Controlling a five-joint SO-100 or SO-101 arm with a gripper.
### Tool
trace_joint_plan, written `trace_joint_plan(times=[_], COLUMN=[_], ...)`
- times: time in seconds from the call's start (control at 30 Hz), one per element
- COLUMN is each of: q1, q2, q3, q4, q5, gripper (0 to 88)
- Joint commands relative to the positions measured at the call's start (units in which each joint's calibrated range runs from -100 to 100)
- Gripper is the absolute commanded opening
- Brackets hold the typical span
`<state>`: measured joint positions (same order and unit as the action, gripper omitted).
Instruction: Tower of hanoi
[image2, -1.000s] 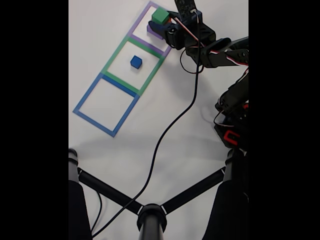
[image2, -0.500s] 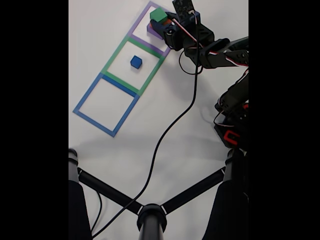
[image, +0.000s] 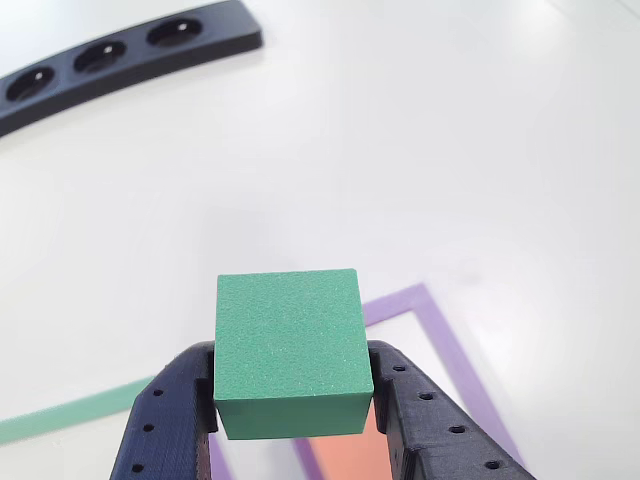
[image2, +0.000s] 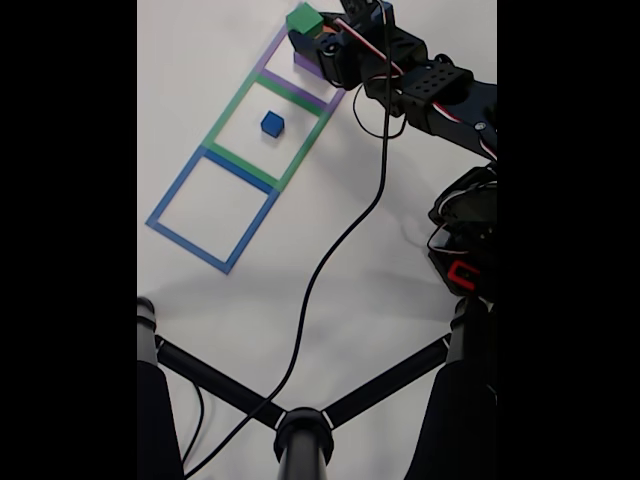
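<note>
1. Hand (image: 292, 400) closed tight on green cube (image: 290, 345), black fingers (image: 165, 420) pressing both its sides.
2. Green cube up in the air over orange cube (image: 345, 455), far end of white counter (image2: 330, 290).
3. Small blue cube (image2: 272, 123) sitting alone inside green square outline (image2: 232, 105).

Light was bright and even across the white table (image: 400, 150), nearly washing it out in the other view. The matte green cube (image: 290, 345) was sharp there, while the black strip with round holes (image: 110, 55) looked soft. The fixed view was grainier, flanked by black bars, with faint shadows.
</note>
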<state>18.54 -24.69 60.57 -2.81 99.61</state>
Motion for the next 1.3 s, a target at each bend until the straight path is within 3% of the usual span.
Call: trace_joint_plan(times=[0.0, 0.37, 0.6, 0.77, 1.27], q1=[0.6, -0.7, -4.1, -7.5, -23.1], q2=[-10.4, -19.9, -19.6, -20.1, -26.2], q3=[-7.8, -40.0, -60.3, -67.0, -61.7], q4=[17.0, 66.5, 87.3, 93.4, 92.2], q5=[0.4, 0.4, 0.4, 0.4, 0.4], gripper=[7.1, 6.2, 5.7, 5.3, 5.4])
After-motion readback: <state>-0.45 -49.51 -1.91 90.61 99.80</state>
